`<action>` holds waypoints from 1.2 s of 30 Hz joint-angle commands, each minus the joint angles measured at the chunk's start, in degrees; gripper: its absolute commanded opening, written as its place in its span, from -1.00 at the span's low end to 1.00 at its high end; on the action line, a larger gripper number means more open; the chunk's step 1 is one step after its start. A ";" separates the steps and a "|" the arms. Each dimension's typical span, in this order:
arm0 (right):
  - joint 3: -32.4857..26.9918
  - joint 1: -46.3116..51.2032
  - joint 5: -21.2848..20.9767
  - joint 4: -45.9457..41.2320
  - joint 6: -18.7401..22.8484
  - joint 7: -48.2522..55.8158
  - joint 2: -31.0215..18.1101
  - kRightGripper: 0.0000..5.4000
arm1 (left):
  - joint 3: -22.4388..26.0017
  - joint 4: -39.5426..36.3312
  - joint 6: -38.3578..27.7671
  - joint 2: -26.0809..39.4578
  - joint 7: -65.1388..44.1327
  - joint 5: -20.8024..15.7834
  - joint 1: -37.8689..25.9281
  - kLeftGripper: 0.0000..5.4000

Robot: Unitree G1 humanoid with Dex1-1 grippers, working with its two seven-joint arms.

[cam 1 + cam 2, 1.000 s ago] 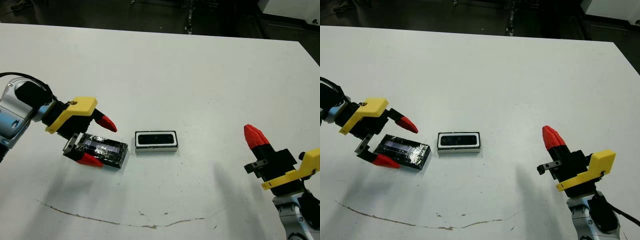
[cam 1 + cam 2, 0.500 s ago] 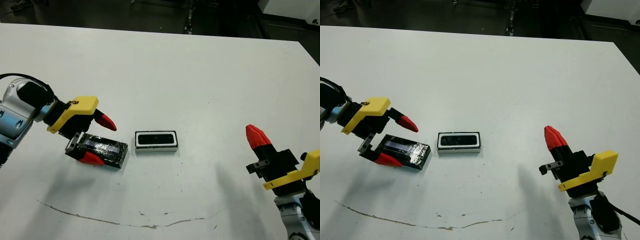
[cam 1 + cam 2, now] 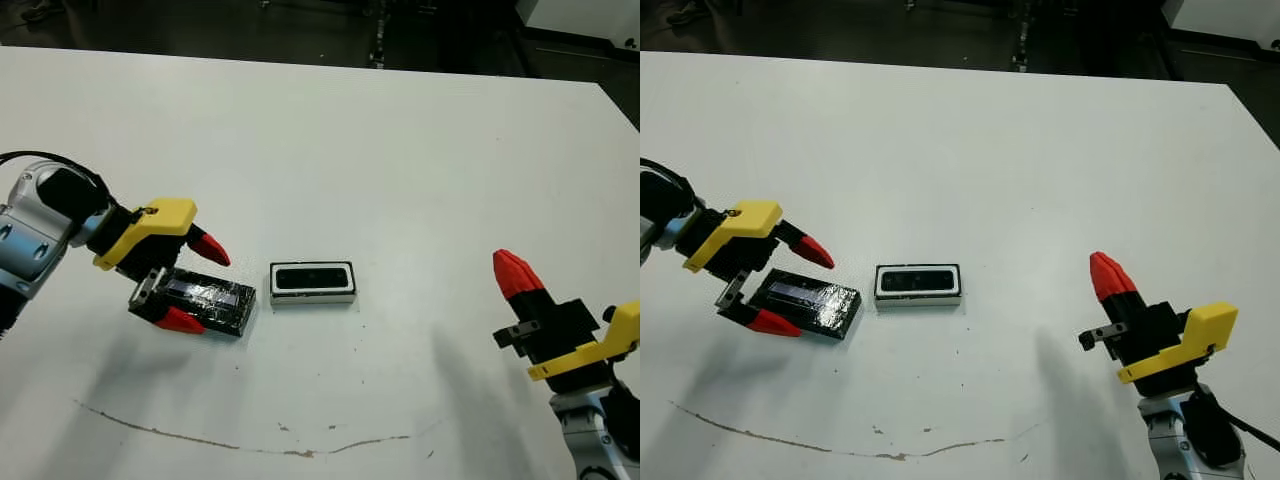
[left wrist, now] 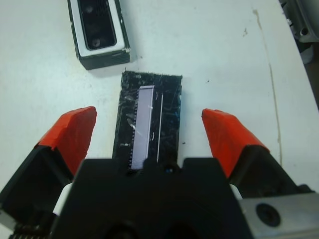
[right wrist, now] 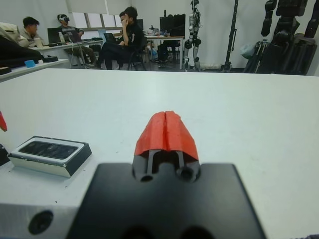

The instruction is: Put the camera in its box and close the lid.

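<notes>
The slim glossy black camera [image 3: 312,277] lies inside the white-walled rectangular box [image 3: 313,296]; left gripper [image 3: 194,284] fingers spread astride the flat black tape-wrapped lid [image 3: 200,300], right gripper [image 3: 1110,283] fingers pressed together; an off-centre pinch could skew it

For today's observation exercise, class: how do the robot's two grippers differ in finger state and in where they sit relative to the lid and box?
The left gripper is open, its fingers straddling the lid; the right gripper is shut on nothing. The left gripper is low at the lid, beside the box; the right gripper sits well off to the box's other side, over bare table. Both have red-tipped fingers and yellow parts.
</notes>
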 commanded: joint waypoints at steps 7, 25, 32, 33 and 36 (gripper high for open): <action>0.24 0.70 -0.86 0.19 -0.82 -0.37 -0.14 -1.00 | 0.25 2.81 -0.44 -2.06 -0.20 2.05 0.34 1.00; 0.24 1.00 1.14 0.79 -0.84 0.53 -0.35 -1.00 | -0.69 5.46 -3.51 -4.59 0.67 6.92 1.27 1.00; 0.30 1.21 0.79 0.61 -1.30 0.39 -0.42 -1.00 | -0.82 5.92 -3.70 -5.26 1.70 8.69 1.98 1.00; 0.32 1.27 0.67 0.48 -1.25 0.23 -0.43 -1.00 | -0.87 5.99 -4.31 -5.29 1.92 9.02 2.08 1.00; 0.47 1.45 -0.26 0.07 -1.38 -0.13 -0.59 -1.00 | -1.29 5.28 -2.88 -5.13 2.67 10.44 2.20 1.00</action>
